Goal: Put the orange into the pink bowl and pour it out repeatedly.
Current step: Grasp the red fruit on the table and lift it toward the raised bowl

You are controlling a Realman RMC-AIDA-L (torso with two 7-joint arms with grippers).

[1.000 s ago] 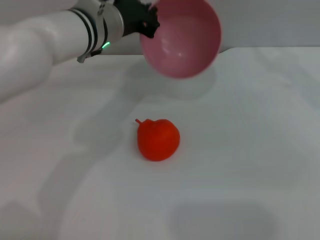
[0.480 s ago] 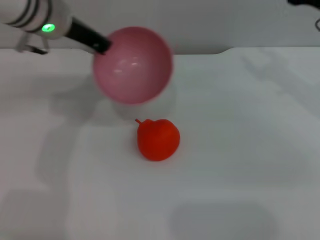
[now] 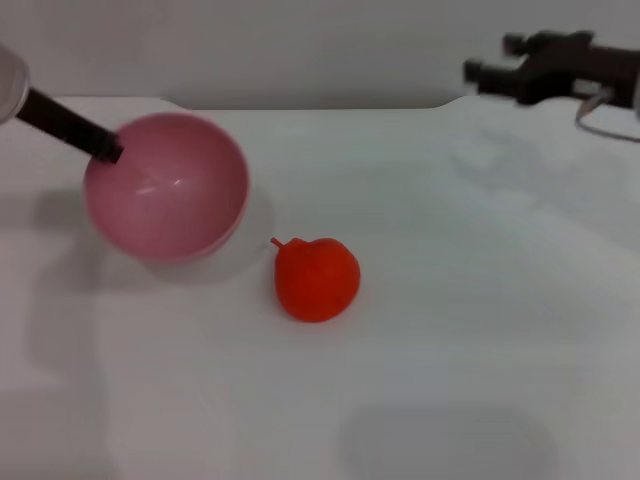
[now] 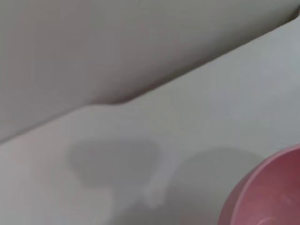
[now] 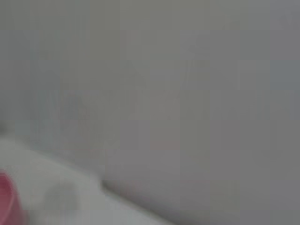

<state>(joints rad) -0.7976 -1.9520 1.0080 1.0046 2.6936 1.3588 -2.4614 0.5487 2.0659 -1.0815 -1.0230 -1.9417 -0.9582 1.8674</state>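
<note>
- A plain grey wall (image 3: 300,45) stands behind a white table (image 3: 450,330), whose far edge shows a shallow step where the two meet. The left wrist view gives the same wall and table edge, with soft shadows lying on the white top.
- The pink bowl (image 3: 165,187) is the biggest thing on the scene, at the table's left side in the head view. Its mouth is tipped toward the camera so the glossy inside shows, and nothing lies in it. Whether it rests on the table or hangs just above it cannot be told. A slice of its rim also shows at the edge of the left wrist view (image 4: 267,192), and a small pink smear at the edge of the right wrist view (image 5: 7,199).
- The left gripper (image 3: 100,150) reaches in from the upper left on a dark, slim finger and is clamped on the bowl's far left rim, holding the bowl by that edge.
- The right gripper (image 3: 500,72) hangs in the air at the upper right, over the far side of the table, well apart from both the bowl and the fruit. Its dark fingers point toward the left; they hold nothing and stand clearly apart.
- The orange (image 3: 316,278) sits on the bare table near the middle, just to the right of the bowl and apart from it, outside the bowl. A tiny stem nub sticks out at its upper left.
</note>
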